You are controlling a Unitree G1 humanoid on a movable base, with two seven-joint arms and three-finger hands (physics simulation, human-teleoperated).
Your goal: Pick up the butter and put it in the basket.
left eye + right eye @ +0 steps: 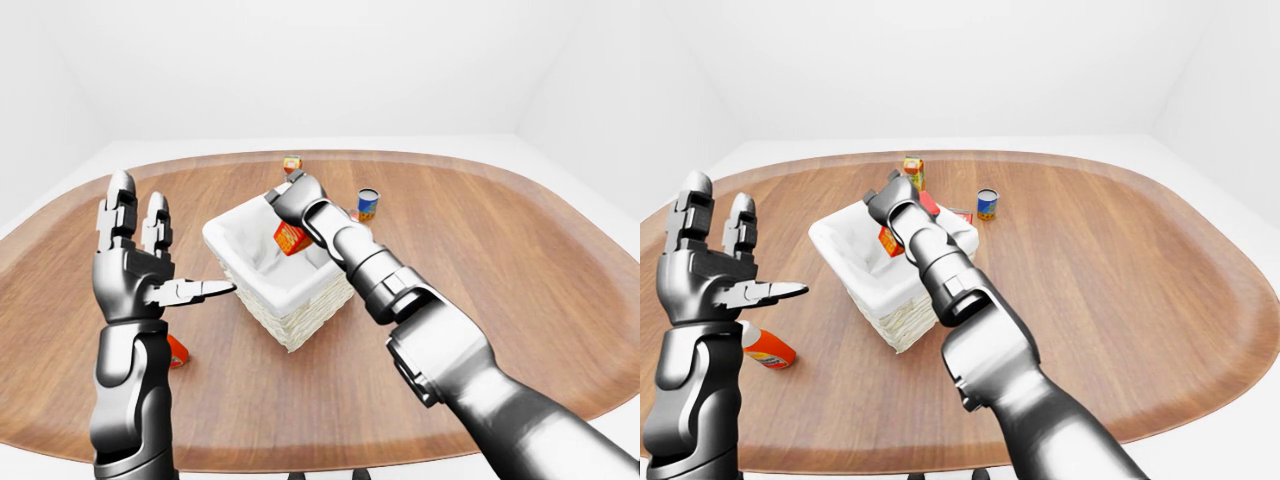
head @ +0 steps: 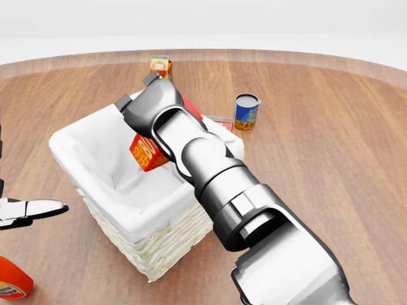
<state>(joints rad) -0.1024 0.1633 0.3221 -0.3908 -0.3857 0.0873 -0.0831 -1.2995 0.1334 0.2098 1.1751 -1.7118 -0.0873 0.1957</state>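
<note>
Wooden table [image 1: 520,260]; right hand [image 2: 152,105] over basket [image 2: 82,136], gripping butter [image 2: 147,152].

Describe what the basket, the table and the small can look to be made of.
The basket looks like pale woven wicker, matte, with ribbed weave on its walls and a white cloth-like lining folded over the rim. The table looks like wood or wood veneer with a low sheen; plank grain runs across it. The can seems metal with a glossy printed label and a grey rim.

table [image 1: 520,260]: wide oval, brown wood grain | walls: plain white | floor [image 1: 300,145]: white | light: even, soft
</note>
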